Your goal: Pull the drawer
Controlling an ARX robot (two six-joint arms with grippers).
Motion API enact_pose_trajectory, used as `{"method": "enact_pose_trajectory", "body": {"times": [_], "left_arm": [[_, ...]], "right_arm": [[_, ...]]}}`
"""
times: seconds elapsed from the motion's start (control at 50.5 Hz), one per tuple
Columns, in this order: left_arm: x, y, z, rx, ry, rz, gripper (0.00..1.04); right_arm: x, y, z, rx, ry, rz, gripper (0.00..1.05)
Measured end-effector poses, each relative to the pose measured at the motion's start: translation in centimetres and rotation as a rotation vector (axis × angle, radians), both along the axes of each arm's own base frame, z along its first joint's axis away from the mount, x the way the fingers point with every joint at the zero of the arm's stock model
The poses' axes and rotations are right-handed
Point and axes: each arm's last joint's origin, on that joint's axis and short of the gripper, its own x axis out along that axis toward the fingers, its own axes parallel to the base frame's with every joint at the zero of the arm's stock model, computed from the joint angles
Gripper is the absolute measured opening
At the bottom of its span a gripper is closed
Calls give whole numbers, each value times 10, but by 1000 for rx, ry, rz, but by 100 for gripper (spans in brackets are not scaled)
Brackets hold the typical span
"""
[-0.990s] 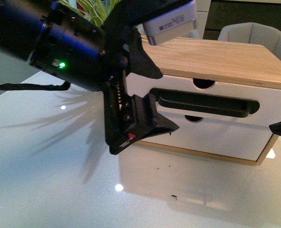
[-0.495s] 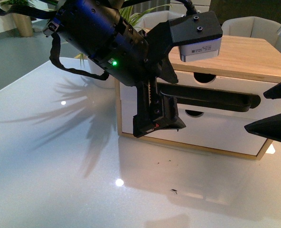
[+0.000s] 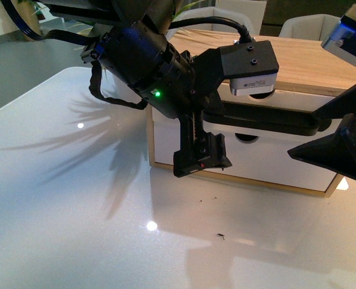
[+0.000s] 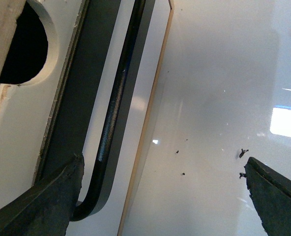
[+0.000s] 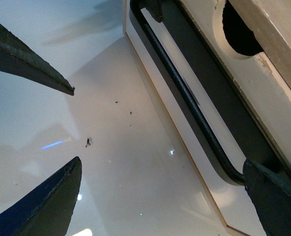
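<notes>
White-fronted shallow drawer with its long black bar handle sits shut in the wooden cabinet on the glossy desk, yet the left jaws and right jaws, gaping and empty, have swung in beside the handle's 2 ends, ready to hook it.

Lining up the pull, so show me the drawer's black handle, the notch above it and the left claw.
handle (image 4: 117,98), left wrist view, middle of the black bar.
notch (image 4: 22,46), left wrist view, inside the dark half-round cutout.
left claw (image 4: 163,158), left wrist view, midway between its open fingertips.
</notes>
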Motion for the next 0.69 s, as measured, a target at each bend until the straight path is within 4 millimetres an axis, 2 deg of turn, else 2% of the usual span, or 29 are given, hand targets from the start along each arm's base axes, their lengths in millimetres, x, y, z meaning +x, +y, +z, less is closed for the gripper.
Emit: {"method": "enact_pose_trajectory", "body": {"times": [0.376,0.693], "left_arm": [[8,-1,-7,1,-10,10,97],[11,-1,-11,0,-21,15,97]], "right_arm": [[21,10,-15,8,-10,4,96],[27,19,-28,-27,3,17,96]]}}
